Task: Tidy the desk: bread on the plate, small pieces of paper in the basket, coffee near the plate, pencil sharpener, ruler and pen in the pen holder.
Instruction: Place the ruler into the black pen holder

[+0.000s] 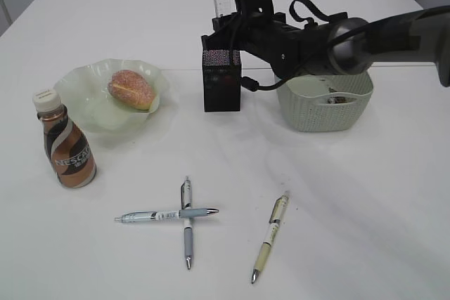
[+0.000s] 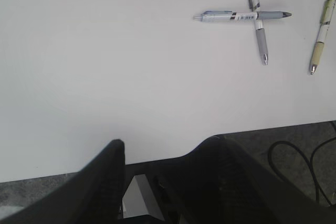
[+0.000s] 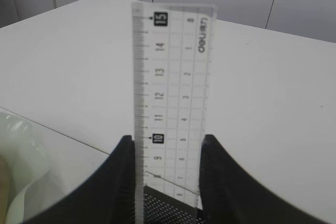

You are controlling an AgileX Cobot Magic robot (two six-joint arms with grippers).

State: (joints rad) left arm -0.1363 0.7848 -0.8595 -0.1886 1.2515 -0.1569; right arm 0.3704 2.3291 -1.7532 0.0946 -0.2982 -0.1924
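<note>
The right fingers (image 3: 165,182) are pinching the clear ruler (image 3: 170,93) upright, its lower end seemingly entering the pen holder (image 1: 221,79); next they must release. Left fingers (image 2: 157,166) are idling open over the counter (image 2: 131,77) edge.

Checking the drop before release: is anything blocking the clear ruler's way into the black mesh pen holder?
Nothing visible does. The clear transparent plastic ruler stands upright in the right tool, its lower end already at the open mouth of the black metal-mesh pen holder.
</note>
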